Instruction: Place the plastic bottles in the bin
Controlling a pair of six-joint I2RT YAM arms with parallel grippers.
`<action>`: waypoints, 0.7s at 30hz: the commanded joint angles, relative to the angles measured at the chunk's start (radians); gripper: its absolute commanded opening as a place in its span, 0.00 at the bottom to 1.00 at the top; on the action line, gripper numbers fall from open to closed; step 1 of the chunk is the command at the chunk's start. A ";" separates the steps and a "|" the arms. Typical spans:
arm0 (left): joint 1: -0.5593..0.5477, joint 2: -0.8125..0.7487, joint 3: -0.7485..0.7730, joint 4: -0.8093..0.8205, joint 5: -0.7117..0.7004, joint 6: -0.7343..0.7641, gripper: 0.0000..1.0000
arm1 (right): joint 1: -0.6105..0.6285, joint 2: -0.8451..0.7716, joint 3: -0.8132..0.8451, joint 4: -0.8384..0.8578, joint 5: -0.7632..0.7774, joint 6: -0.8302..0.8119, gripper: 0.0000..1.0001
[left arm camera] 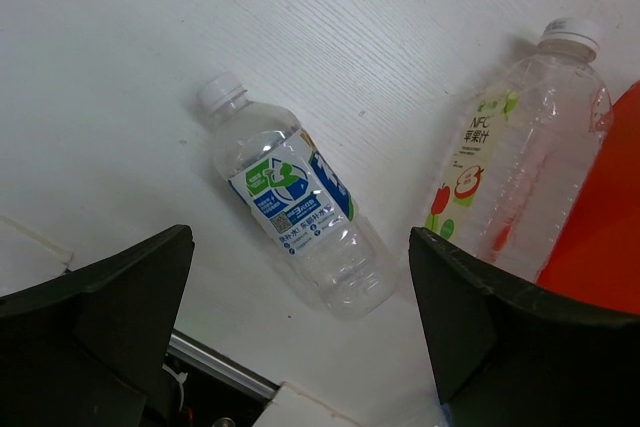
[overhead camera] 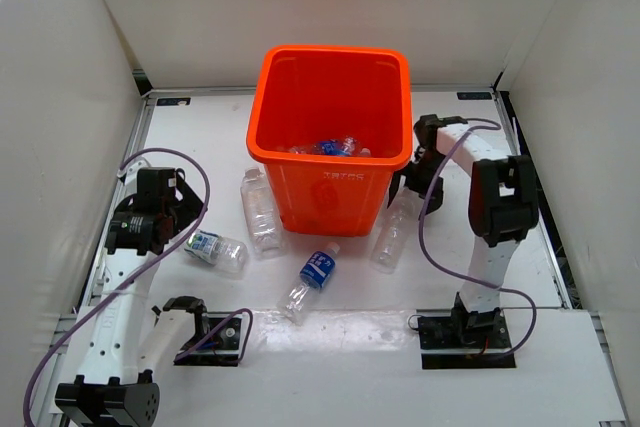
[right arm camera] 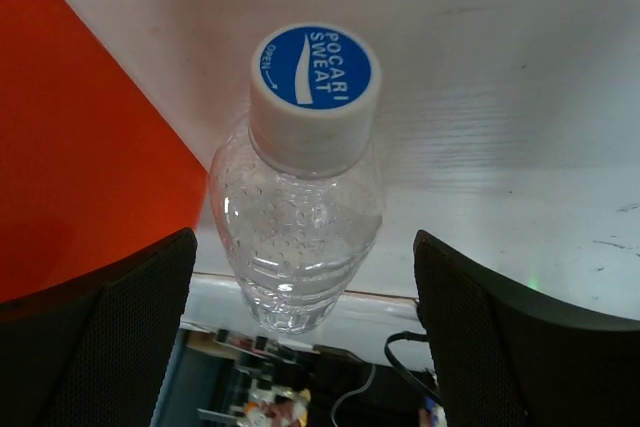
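A white tabletop (overhead camera: 200,137), walled in by white panels, is seen from above, with the orange bin (overhead camera: 300,197) stood upright toward its far middle. A few plastic bottles (overhead camera: 335,147) are seen lying at the bottom of the bin, one with a blue label. The left arm (overhead camera: 115,297) is stretched along the tabletop's left edge, and the right arm (overhead camera: 495,237) is folded over at the right, close to the bin's right wall. Four more bottles are left lying on the tabletop. An apple-juice bottle (overhead camera: 260,212) (left arm camera: 520,167) is laid just beside the bin's left wall. A clear unlabelled bottle (overhead camera: 392,232) (right arm camera: 300,197), topped by a cap (right arm camera: 312,87) with a blue face, is laid near the bin's right front corner. A blue-labelled bottle (overhead camera: 312,282) is laid in front of the bin, apart from it. A blue-and-green-labelled bottle (overhead camera: 215,250) (left arm camera: 295,212) is laid to the left. The left tool (overhead camera: 178,205) (left arm camera: 302,242) is held above that last bottle with its fingers spread wide and nothing gripped. The right tool (overhead camera: 412,182) (right arm camera: 305,247) is likewise held apart, with the capped bottle framed between its fingers but untouched.
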 commanded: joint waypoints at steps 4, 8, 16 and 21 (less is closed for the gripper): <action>-0.002 -0.011 0.015 -0.005 -0.029 0.018 1.00 | 0.023 0.060 0.054 -0.102 0.056 -0.037 0.89; -0.004 -0.020 0.007 -0.002 -0.029 0.016 1.00 | 0.041 0.100 0.083 -0.153 0.079 -0.040 0.81; 0.000 -0.034 -0.010 0.000 -0.032 0.012 1.00 | 0.074 0.137 0.103 -0.220 0.108 -0.028 0.59; -0.002 -0.041 -0.017 0.003 -0.035 0.013 1.00 | 0.011 0.074 0.085 -0.220 0.121 -0.009 0.41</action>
